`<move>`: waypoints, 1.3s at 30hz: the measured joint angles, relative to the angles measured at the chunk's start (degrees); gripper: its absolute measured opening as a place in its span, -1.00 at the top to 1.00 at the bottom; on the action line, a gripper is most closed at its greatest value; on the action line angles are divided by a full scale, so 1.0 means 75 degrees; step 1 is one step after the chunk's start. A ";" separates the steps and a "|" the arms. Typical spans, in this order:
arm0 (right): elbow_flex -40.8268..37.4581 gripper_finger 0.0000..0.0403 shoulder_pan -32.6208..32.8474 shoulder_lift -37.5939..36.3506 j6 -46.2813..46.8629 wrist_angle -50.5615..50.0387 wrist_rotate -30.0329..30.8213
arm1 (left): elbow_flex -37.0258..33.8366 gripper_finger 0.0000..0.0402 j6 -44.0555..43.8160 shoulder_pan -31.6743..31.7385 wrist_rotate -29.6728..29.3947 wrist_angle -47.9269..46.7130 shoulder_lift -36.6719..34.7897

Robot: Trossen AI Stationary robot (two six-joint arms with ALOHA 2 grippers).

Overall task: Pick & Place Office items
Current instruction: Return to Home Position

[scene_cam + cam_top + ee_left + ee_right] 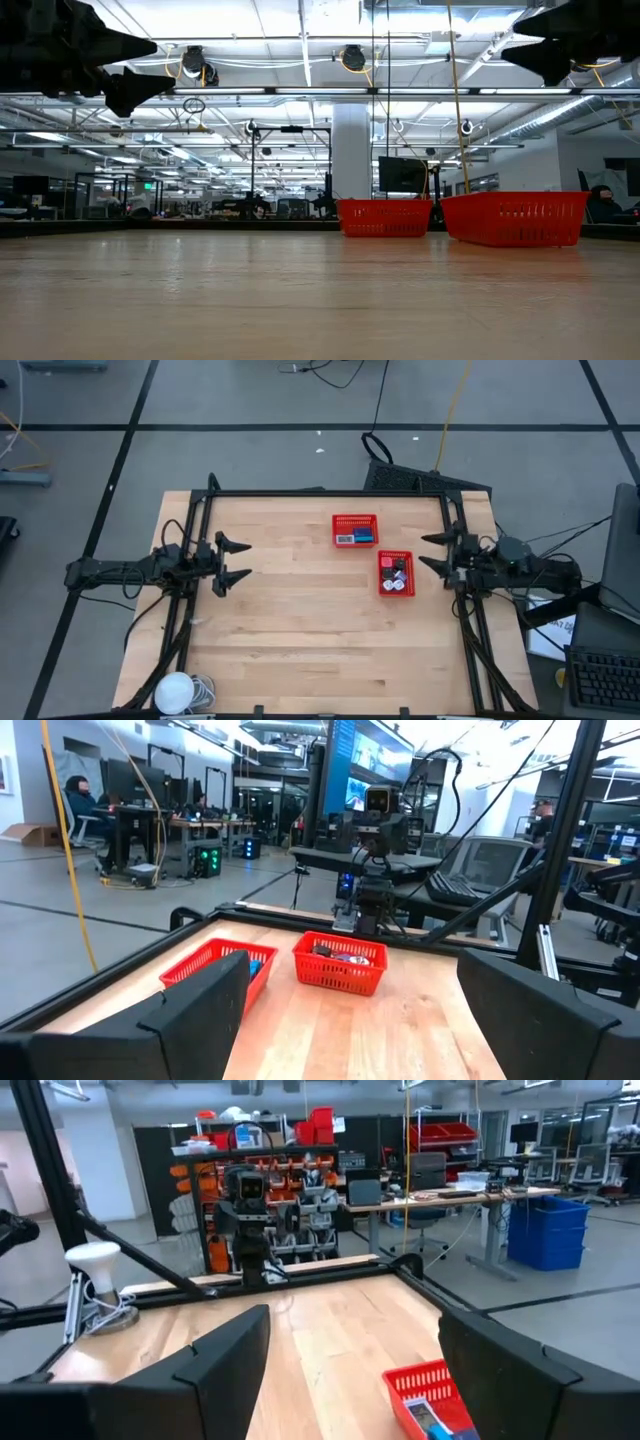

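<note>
Two red mesh baskets stand on the wooden table at its right. The far basket holds blue and white office items. The nearer basket holds white, black and pink office items. My left gripper hovers open over the table's left side, pointing level toward the baskets. My right gripper hovers open at the right edge, just right of the nearer basket. Neither has anything between its fingers.
A white round lamp-like object with a coiled cable sits at the table's near left corner. A black frame runs round the tabletop. Bare wood lies between the two grippers and toward the near edge.
</note>
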 joint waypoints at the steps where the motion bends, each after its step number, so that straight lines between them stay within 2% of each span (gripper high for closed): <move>1: -0.0176 -0.39 0.0001 0.0000 -0.0001 0.0294 -0.0001 | 0.0000 -0.80 -0.0007 0.0000 0.0003 0.0000 0.0003; 14: -0.1720 -0.41 -0.0001 0.0000 0.0145 0.2235 -0.0023 | 0.0000 -0.80 -0.0008 0.0000 0.0007 0.0000 0.0003; 21: -0.2758 -0.38 0.0002 -0.0025 0.0177 0.3810 -0.0007 | 0.0003 -0.80 -0.0011 0.0000 0.0009 0.0001 0.0006; 30: -0.2771 -0.40 0.0000 0.0037 -0.0310 0.2835 -0.0008 | 0.0003 -0.80 -0.0019 0.0000 0.0009 -0.0003 0.0006; 39: -0.2785 -0.40 0.0002 0.0029 -0.0482 0.2716 -0.0006 | 0.0003 -0.80 -0.0019 0.0000 0.0006 -0.0001 0.0006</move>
